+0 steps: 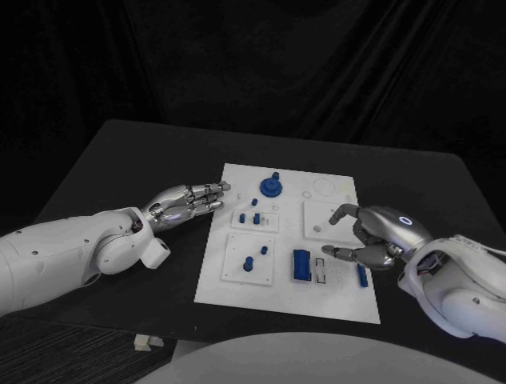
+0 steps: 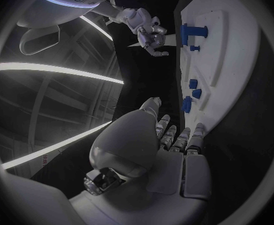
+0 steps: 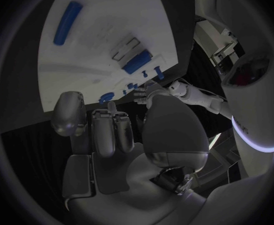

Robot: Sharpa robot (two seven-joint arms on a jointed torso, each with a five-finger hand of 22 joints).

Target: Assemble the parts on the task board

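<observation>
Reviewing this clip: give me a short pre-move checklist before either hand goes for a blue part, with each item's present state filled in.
1. Left hand free of any part: ok, fingers extended and holding nothing, at the board's left edge.
2. Right hand free of any part: ok, fingers curled apart over the board's right side, nothing between them.
3. Task board lying flat on the table: ok.
4. Round blue part near the board's far edge unobstructed: ok, neither hand covers it.
5. Long blue block near the right hand clear of its fingers: ok, apart.
6. Which parts are fully seated: cannot tell.
</observation>
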